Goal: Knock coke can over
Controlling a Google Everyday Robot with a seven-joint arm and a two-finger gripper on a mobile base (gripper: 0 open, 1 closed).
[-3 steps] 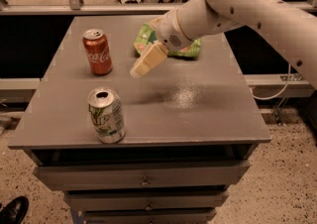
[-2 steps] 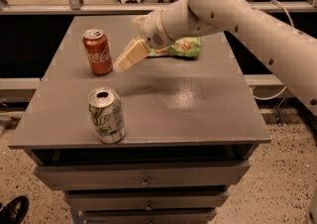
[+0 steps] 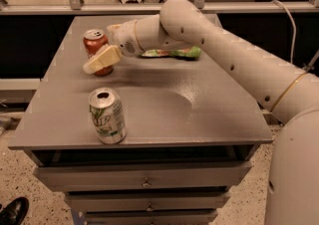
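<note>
The coke can (image 3: 94, 44), red-orange with a silver top, stands upright at the back left of the grey table (image 3: 149, 99). My gripper (image 3: 101, 59) has reached in from the right and its cream-coloured fingers lie across the can's lower front, touching or nearly touching it. The lower half of the can is partly hidden behind the gripper.
A green-and-white silver can (image 3: 106, 115) stands upright near the table's front left edge. A green snack bag (image 3: 172, 52) lies at the back, behind my arm. Drawers (image 3: 145, 175) sit under the tabletop. A dark shoe (image 3: 12, 211) is on the floor at lower left.
My gripper has swept left across the back of the table, from beside the snack bag to the coke can. The can still stands upright.
</note>
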